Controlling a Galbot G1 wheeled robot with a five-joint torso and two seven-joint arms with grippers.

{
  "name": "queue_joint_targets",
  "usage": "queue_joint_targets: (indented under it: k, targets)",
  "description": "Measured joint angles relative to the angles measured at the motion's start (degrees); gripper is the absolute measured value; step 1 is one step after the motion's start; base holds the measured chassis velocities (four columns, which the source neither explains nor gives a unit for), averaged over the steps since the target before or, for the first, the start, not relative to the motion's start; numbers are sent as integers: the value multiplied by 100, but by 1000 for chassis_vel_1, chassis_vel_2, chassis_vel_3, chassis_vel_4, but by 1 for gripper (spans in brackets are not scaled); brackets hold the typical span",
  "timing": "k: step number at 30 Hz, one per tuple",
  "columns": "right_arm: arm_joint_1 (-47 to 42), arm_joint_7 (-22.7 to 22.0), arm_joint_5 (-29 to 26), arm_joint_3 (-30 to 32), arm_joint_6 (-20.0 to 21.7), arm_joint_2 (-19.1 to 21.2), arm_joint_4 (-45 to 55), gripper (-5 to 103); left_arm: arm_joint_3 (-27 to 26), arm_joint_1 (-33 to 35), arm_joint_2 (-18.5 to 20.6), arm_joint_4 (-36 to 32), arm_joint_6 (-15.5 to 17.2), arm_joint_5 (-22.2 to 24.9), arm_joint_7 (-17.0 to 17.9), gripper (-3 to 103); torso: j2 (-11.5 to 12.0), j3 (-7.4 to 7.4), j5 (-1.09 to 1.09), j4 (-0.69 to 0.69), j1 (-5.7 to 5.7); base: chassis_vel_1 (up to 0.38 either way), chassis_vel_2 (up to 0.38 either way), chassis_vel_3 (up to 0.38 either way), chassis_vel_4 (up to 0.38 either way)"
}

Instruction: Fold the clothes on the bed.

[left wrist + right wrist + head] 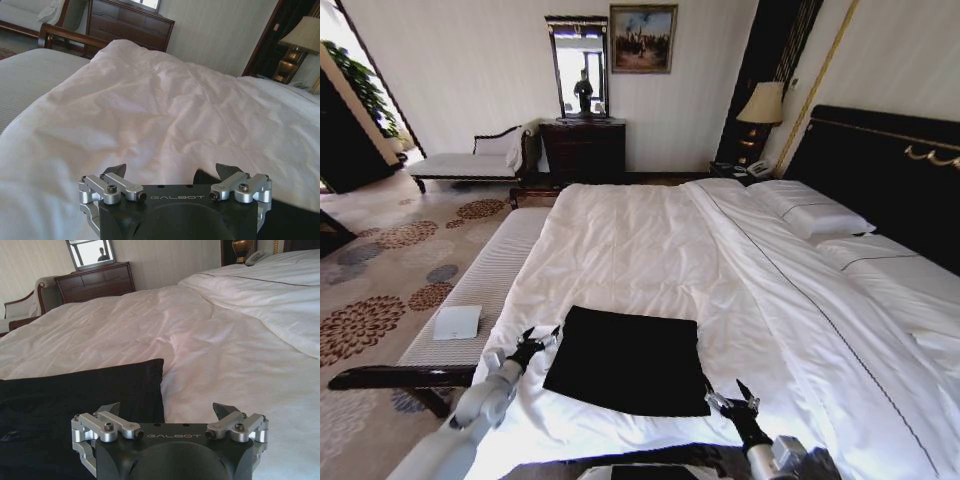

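Note:
The clothes, a black garment (630,360), lie flat as a rough rectangle on the near part of the bed (650,240), on the white duvet. My left gripper (537,340) is open and hovers just off the garment's left edge, nearer its far-left corner. My right gripper (733,396) is also open, by the near-right corner. In the left wrist view the open left gripper (172,170) points across the duvet, with a strip of black fabric (295,220) beside one finger. In the right wrist view the open right gripper (167,409) sits over the edge of the black garment (75,395). Nothing is held between either pair of fingers.
A pale bench (490,275) runs along the bed's left side with a white flat item (457,322) on it. Pillows (815,215) and the dark headboard (880,170) are at the right. A dresser (582,150), a lamp (765,105) and a chaise (470,162) stand by the far wall.

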State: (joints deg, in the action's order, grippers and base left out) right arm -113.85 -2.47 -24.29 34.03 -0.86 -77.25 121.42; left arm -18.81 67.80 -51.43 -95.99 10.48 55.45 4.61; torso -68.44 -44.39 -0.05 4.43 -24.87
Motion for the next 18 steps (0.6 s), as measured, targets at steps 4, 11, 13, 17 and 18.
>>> queue_joint_targets:
  k: [4,11,13,17,18]
  targets:
    - [-24,-14,23,49,11,-43,20,100,620,-891,2,562,153,387,-73,100,1,-1,1,0,-1,0,0,0,0]
    - [-25,-46,57,77,97,-101,52,100,1598,-1852,-158,1266,293,588,-330,100,1,0,1,-2,0,0,0,0,0]
    - [-32,-55,58,98,111,-105,58,100,1725,-1974,-233,1389,353,593,-332,100,1,0,1,-3,0,0,0,0,0]
    - [-58,-62,58,137,126,-107,73,100,1915,-2210,-370,1649,456,639,-291,97,1,0,2,-1,-1,0,0,0,0]
    - [-66,-62,58,144,128,-107,78,100,1944,-2262,-398,1730,479,654,-284,97,1,0,1,-1,-1,0,0,0,0]
